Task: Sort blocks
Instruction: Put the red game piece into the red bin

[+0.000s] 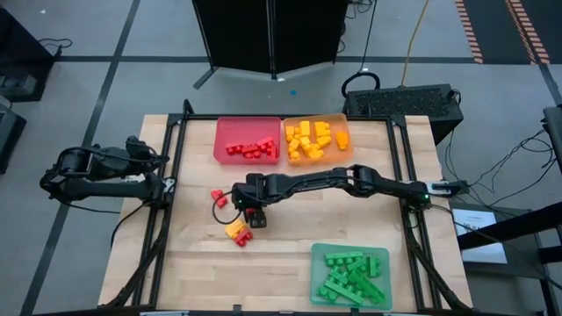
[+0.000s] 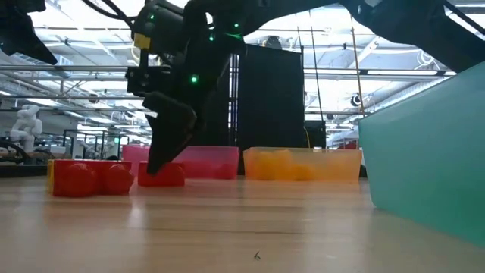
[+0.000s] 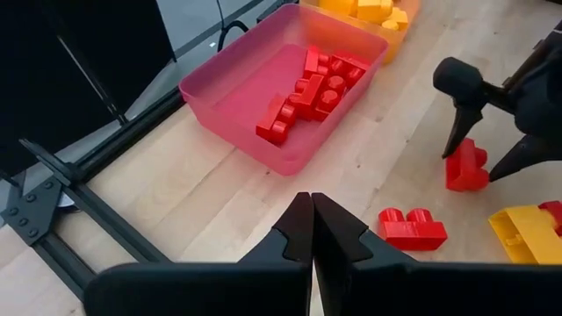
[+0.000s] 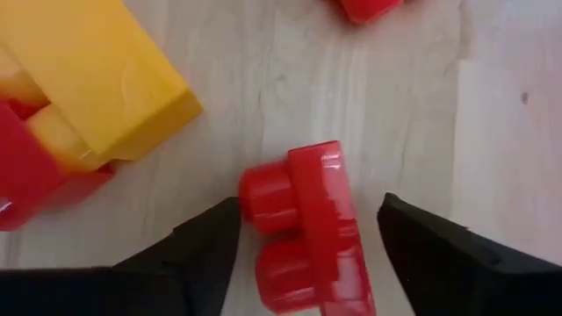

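While the left gripper [image 3: 311, 230] waits pinched shut at the table's left edge, the right gripper [image 4: 307, 233] hangs spread wide astride a red block [image 4: 303, 230] mid-table, gripping nothing yet. Pick-up step, I judge; next: close squarely, lift toward the red tray [image 1: 226, 133].

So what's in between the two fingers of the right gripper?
A red block lies on its side between the open fingers of the right gripper, with gaps on both sides. The right wrist view shows it best.
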